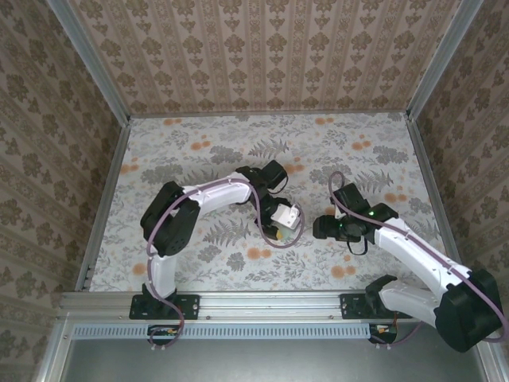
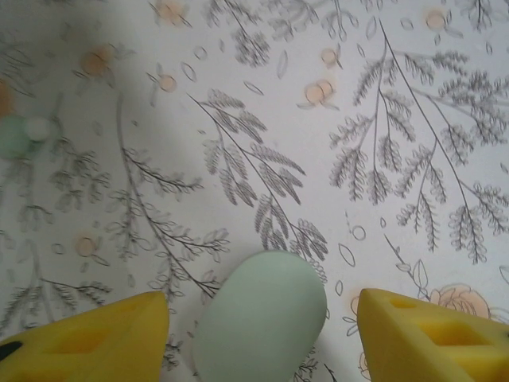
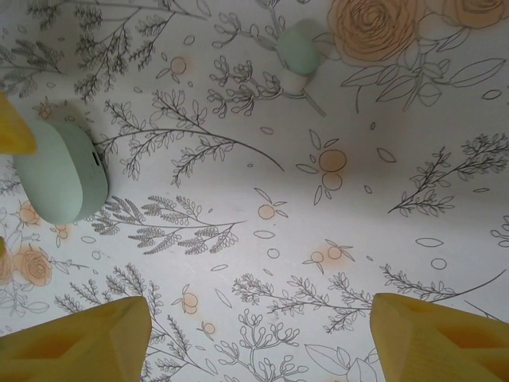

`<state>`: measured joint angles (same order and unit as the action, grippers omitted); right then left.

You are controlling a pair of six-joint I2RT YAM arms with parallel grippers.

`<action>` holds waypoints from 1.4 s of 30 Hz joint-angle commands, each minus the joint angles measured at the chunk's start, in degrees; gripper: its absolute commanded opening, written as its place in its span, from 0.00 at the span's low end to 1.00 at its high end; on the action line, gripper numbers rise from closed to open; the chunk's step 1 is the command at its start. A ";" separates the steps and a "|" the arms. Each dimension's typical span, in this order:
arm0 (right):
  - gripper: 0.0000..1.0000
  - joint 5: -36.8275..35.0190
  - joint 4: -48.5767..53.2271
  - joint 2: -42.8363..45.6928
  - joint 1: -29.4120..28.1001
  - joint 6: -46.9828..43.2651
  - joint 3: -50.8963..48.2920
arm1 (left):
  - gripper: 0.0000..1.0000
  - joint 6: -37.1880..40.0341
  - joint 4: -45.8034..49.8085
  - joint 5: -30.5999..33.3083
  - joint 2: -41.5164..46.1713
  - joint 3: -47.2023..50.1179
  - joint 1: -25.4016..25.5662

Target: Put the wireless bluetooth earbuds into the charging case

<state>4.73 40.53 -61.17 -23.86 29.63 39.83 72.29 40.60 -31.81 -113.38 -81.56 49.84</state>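
So this one looks barely started to me. The mint green charging case (image 3: 60, 171) is lying flat on the flowery bench (image 1: 199, 151), and from what I can see its lid looks shut, just a smooth pebble shape with a little port on one side. One earbud (image 3: 298, 48), same mint colour with a pale tip, is sitting loose on the bench well apart from the case, so it's definitely not in there yet. Whether a second bud is already tucked inside the case, I honestly can't tell.

The left gripper (image 2: 262, 310) hangs right over the case with its yellow jaws spread, one on each side, and there's a visible gap on both sides, so it isn't pinching anything. The right gripper (image 3: 261, 318) is off to the side of the case, low over bare bench, jaws also wide apart and empty, with the earbud further out ahead of it.

My read: pretty much everything is left. The case needs steadying and opening, the bud picking up, then seating in its slot.
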 commanded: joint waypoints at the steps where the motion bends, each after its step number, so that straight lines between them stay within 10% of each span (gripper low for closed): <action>1: 0.74 0.68 1.51 1.65 0.99 0.95 -0.95 | 0.65 4.87 5.09 1.29 -1.88 -1.97 1.22; 31: 0.75 4.76 -1.69 0.41 2.70 2.46 -0.64 | 0.67 3.82 2.45 4.65 -1.16 0.26 -0.71; 42: 0.75 6.37 -3.14 0.48 2.76 4.11 -1.16 | 0.73 -12.43 -2.48 4.06 -0.85 2.67 -0.03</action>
<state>9.52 38.74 -60.49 -21.47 32.18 39.09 66.13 39.42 -26.96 -114.72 -80.62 49.45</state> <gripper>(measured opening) 0.748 0.730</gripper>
